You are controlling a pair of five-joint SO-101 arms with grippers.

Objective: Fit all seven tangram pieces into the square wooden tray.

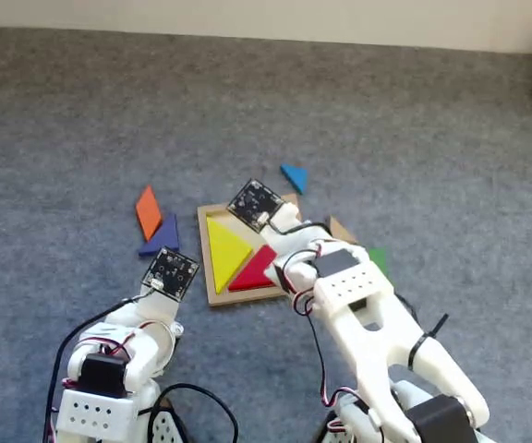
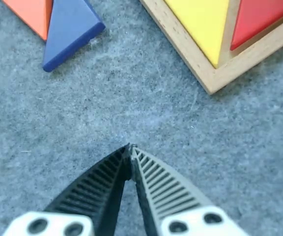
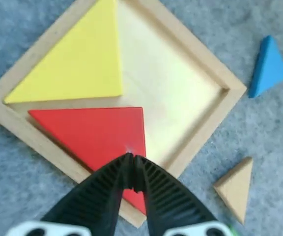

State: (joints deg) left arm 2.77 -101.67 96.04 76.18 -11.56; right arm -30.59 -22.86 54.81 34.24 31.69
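High view first: the square wooden tray [image 1: 205,258] is seen mid-carpet, with the yellow triangle [image 1: 223,247] and red triangle [image 1: 257,271] laid inside, though one red corner seems to be propped on the rim. The navy triangle [image 1: 161,240] and orange parallelogram [image 1: 148,211] are left outside. The right tool [image 3: 130,162] is pressed together over the red piece, and the left tool [image 2: 130,147] is pressed together over bare carpet. Red is probably being nudged flat; next, a loose piece needs to be grabbed.
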